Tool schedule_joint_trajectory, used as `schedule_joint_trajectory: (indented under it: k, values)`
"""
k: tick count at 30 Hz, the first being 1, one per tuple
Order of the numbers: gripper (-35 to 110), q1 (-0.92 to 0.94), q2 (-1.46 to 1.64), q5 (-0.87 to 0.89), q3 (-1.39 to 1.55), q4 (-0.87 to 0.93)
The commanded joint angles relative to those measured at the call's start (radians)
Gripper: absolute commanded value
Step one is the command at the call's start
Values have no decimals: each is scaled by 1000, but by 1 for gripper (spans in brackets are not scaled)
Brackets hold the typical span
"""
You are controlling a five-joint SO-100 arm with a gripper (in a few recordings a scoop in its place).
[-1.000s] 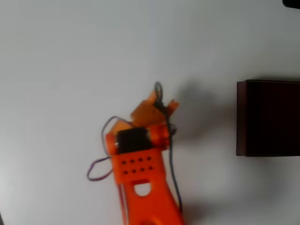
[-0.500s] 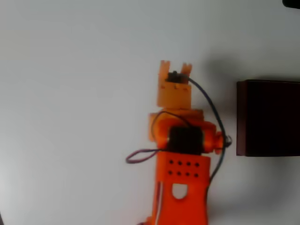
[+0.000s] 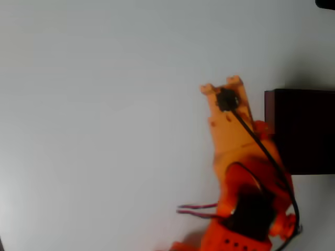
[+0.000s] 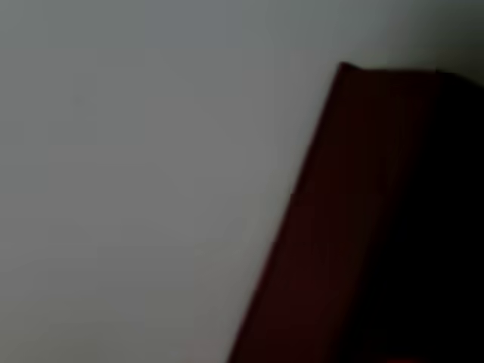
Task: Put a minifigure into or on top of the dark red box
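Observation:
The dark red box (image 3: 306, 130) sits at the right edge of the overhead view, with maroon walls and an almost black inside. My orange gripper (image 3: 221, 86) points up the picture just left of the box's left wall, and the arm behind it overlaps the box's lower left corner. Seen from above, its jaws are hidden under the gripper body, so whether they hold anything is unclear. The minifigure is out of view. In the wrist view the dark red box (image 4: 355, 227) fills the right side, its maroon wall slanting down to the white table.
A plain white table (image 3: 94, 125) stretches across the left and top of the overhead view. Loose wires (image 3: 196, 208) hang from the arm near the bottom. A dark object (image 3: 325, 3) shows at the top right corner.
The arm has swung to the right across the table. The gripper went from the middle to right beside the box's left wall, and the arm's body now overlaps the box's corner.

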Motion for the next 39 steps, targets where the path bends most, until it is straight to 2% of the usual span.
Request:
schedule_joint_trajectory:
  k: [1, 13, 20, 28, 39]
  values:
    - [0, 61, 66, -75, -2, -17]
    - [0, 106, 44, -249, 54, -227]
    - [0, 120, -58, -284, 31, -333]
    - [0, 176, -265, -287, -23, -396]
    - [1, 258, -465, -281, -124, -396]
